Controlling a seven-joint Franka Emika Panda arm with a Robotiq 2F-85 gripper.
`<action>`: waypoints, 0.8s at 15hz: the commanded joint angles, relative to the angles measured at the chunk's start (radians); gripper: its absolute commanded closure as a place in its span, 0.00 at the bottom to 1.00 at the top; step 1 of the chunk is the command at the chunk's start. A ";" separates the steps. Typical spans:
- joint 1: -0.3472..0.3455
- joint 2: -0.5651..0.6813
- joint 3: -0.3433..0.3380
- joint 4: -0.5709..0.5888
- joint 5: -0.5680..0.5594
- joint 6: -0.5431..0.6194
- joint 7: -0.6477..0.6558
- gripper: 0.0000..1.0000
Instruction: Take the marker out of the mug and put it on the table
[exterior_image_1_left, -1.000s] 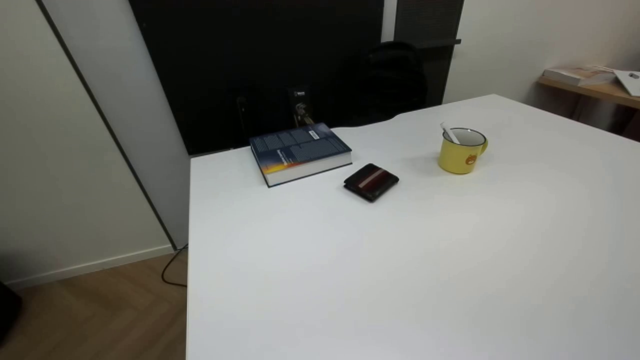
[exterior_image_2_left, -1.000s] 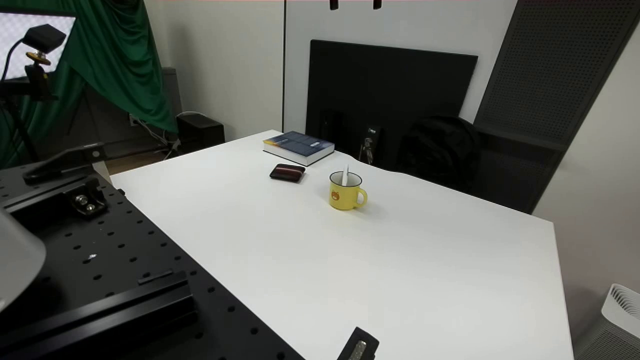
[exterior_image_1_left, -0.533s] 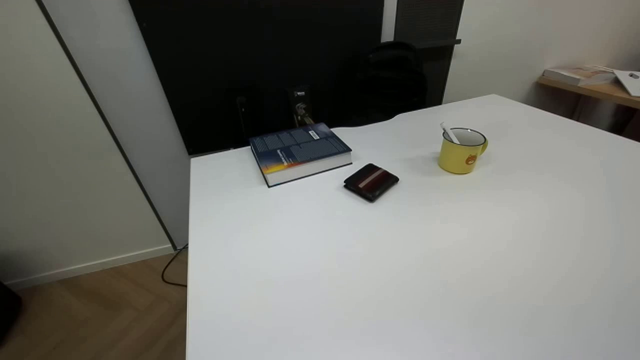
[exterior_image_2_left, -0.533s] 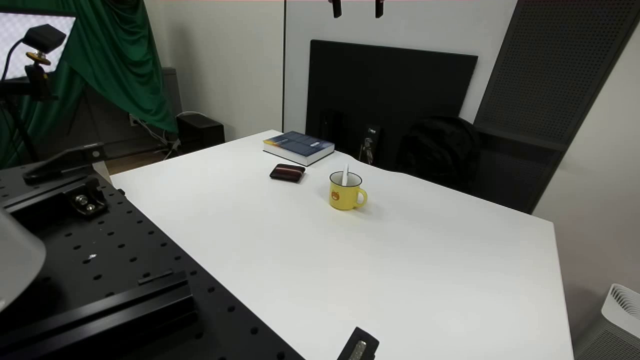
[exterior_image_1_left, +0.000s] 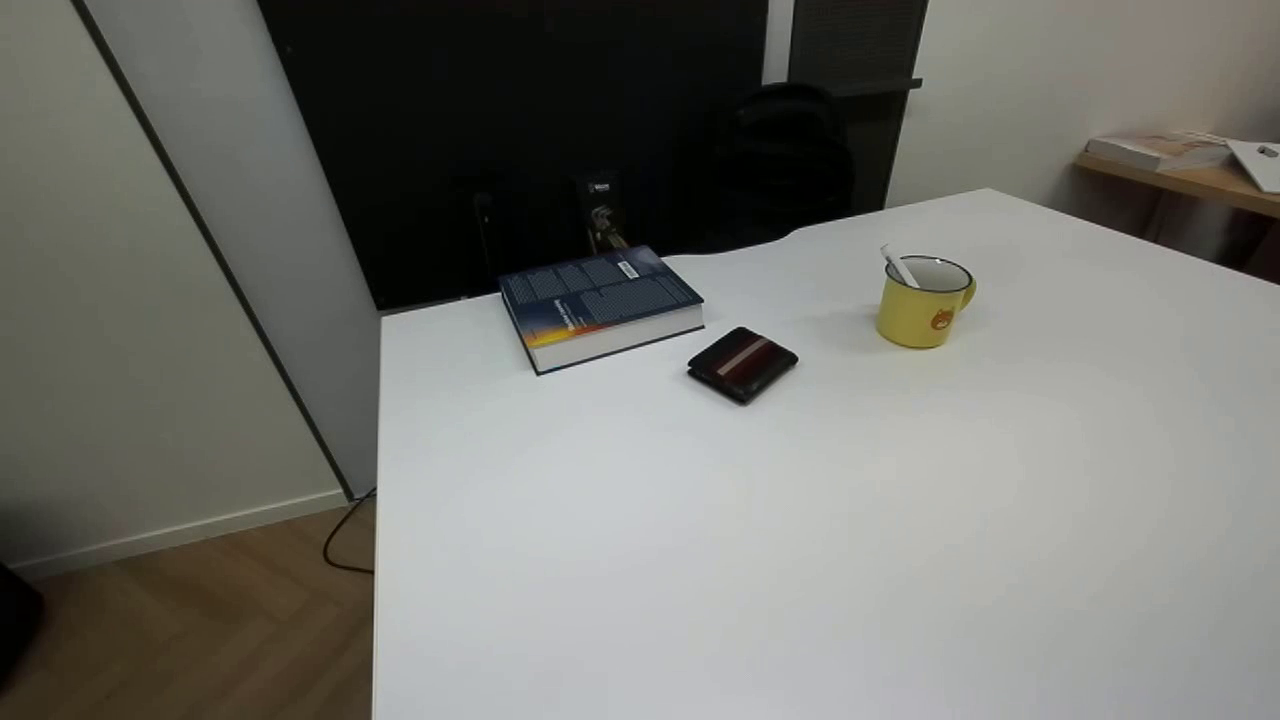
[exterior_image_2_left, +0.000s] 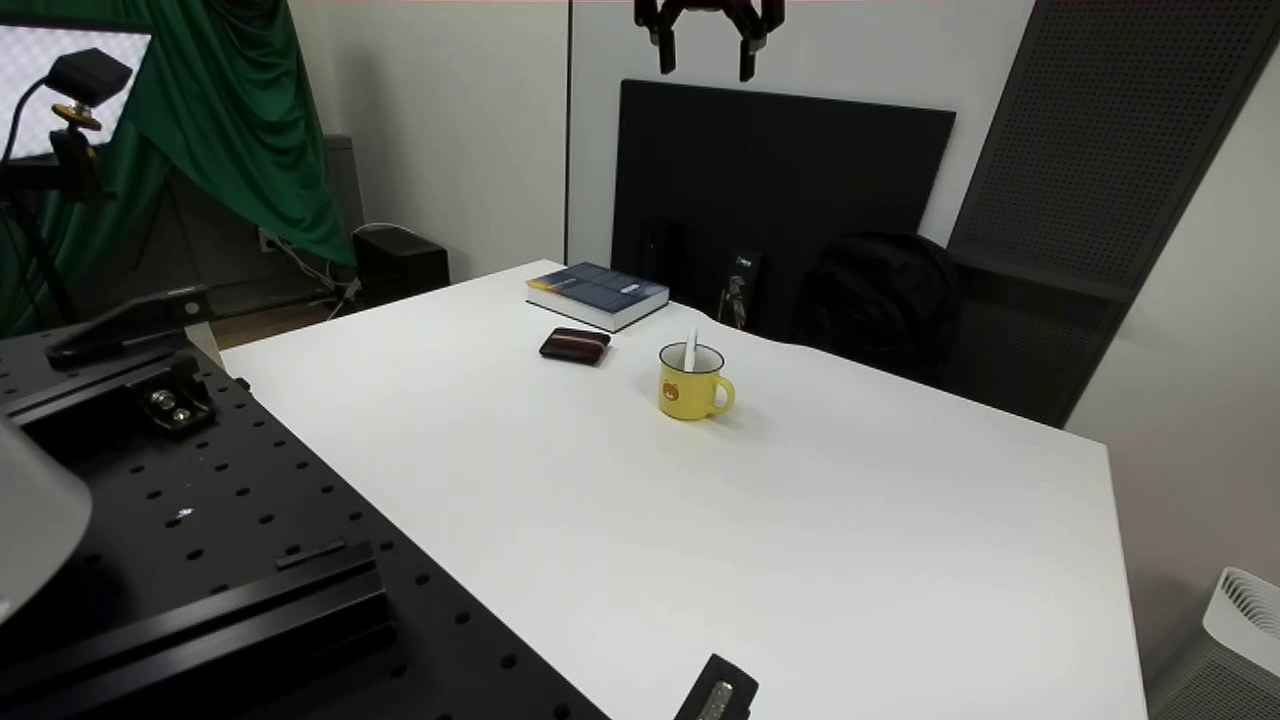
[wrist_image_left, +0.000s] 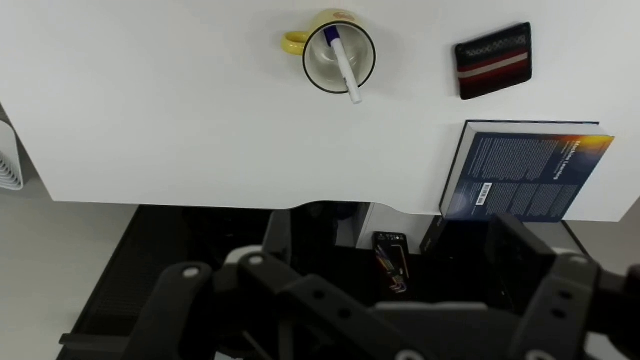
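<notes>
The yellow mug (exterior_image_1_left: 910, 318) (exterior_image_2_left: 686, 396) (wrist_image_left: 320, 65) stands upright on the white table (exterior_image_1_left: 780, 560) (exterior_image_2_left: 820, 530) (wrist_image_left: 190, 135) in both exterior views and the wrist view. The white marker (exterior_image_1_left: 901, 267) (exterior_image_2_left: 690, 352) (wrist_image_left: 345, 67) leans inside it, its upper end sticking out over the rim. Its blue-purple cap end is down in the mug, seen in the wrist view. My gripper (exterior_image_2_left: 707, 74) hangs high above the table in an exterior view, well apart from the mug. In the wrist view my gripper (wrist_image_left: 391, 222) is open, its fingers wide apart with nothing between them.
A black and red wallet (exterior_image_1_left: 743, 365) (exterior_image_2_left: 575, 346) (wrist_image_left: 494, 61) lies beside the mug. A thick blue-grey book (exterior_image_1_left: 602, 308) (exterior_image_2_left: 598, 295) (wrist_image_left: 525, 172) lies by the table's far edge. A black perforated plate (exterior_image_2_left: 240, 560) adjoins the table in an exterior view.
My gripper has come down into an exterior view from the top edge, showing more of its fingers. The mug, marker, wallet and book have not moved.
</notes>
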 joint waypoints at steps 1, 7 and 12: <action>-0.028 0.128 0.015 0.026 0.082 0.072 -0.077 0.00; -0.053 0.227 0.027 0.064 0.079 0.059 -0.078 0.00; -0.047 0.269 0.020 0.079 0.044 0.072 -0.054 0.00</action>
